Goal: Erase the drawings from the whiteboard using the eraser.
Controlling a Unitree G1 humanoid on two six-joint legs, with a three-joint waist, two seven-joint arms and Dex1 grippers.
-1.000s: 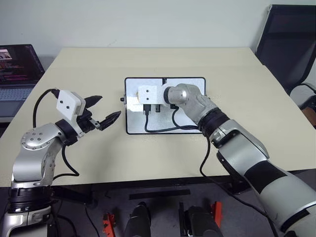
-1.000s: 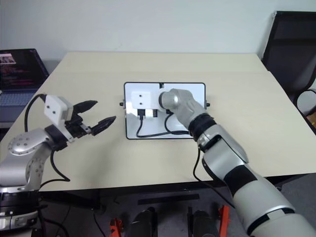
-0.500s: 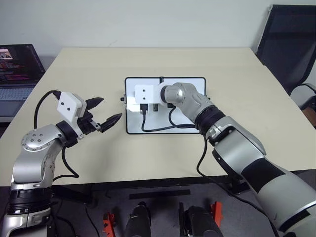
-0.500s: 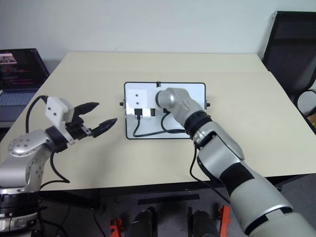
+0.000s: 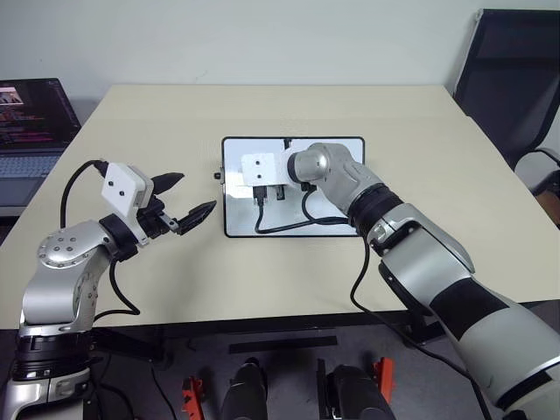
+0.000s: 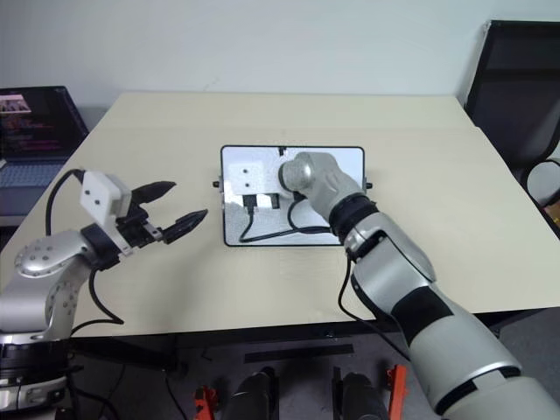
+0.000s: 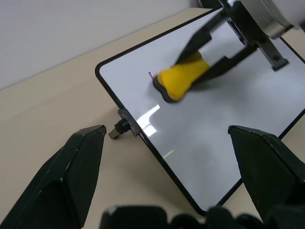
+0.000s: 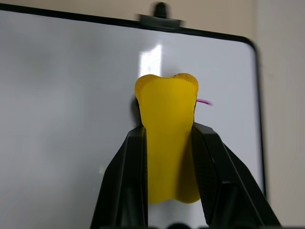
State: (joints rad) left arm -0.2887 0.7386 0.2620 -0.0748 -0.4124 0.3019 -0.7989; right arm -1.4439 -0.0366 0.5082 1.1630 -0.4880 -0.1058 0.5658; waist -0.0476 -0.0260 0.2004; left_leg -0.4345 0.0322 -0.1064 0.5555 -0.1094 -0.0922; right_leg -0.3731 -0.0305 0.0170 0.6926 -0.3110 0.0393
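The whiteboard (image 5: 332,206) lies flat in the middle of the table, black-framed and glossy. My right gripper (image 8: 169,130) is over its left part, shut on the yellow eraser (image 8: 167,143), whose dark underside faces the board (image 7: 190,138). A short thin magenta stroke of the drawings (image 8: 204,102) sticks out beside the eraser's tip (image 7: 181,82); the rest of the board's surface that shows is white. My left gripper (image 5: 194,192) hovers open and holds nothing, just left of the board's left edge, pointing at it.
The beige table (image 5: 394,105) has bare room all round the board. An open laptop (image 5: 31,122) stands off the table's left side, and a black chair (image 5: 507,70) at the far right. A small black knob (image 7: 116,130) juts from the board's short side.
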